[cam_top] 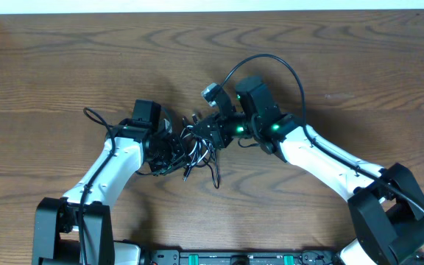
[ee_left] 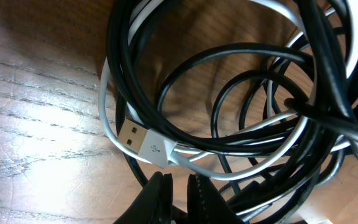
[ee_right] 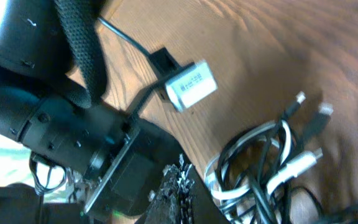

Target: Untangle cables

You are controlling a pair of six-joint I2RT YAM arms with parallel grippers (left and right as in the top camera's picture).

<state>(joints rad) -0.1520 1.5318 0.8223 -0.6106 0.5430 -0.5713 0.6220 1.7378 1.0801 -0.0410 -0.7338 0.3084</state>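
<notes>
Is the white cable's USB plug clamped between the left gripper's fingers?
No: the white USB plug lies just beyond the left gripper, outside its fingertips, among black cable loops.

On the table (cam_top: 344, 51) the cables (cam_top: 199, 151) lay heaped just off the middle, toward 7 o'clock. The left gripper (cam_top: 174, 145) sat at the heap's 9 o'clock and the right gripper (cam_top: 212, 132) at its 1 o'clock, both close against it, the arms reaching in from 7 and 5 o'clock. Loose ends (cam_top: 216, 177) trailed from the heap toward 6 o'clock. In the left wrist view a plug end (ee_left: 143, 142) lay on the table at the coil's 8 o'clock, just beyond the left gripper's fingertips (ee_left: 157, 194)
</notes>
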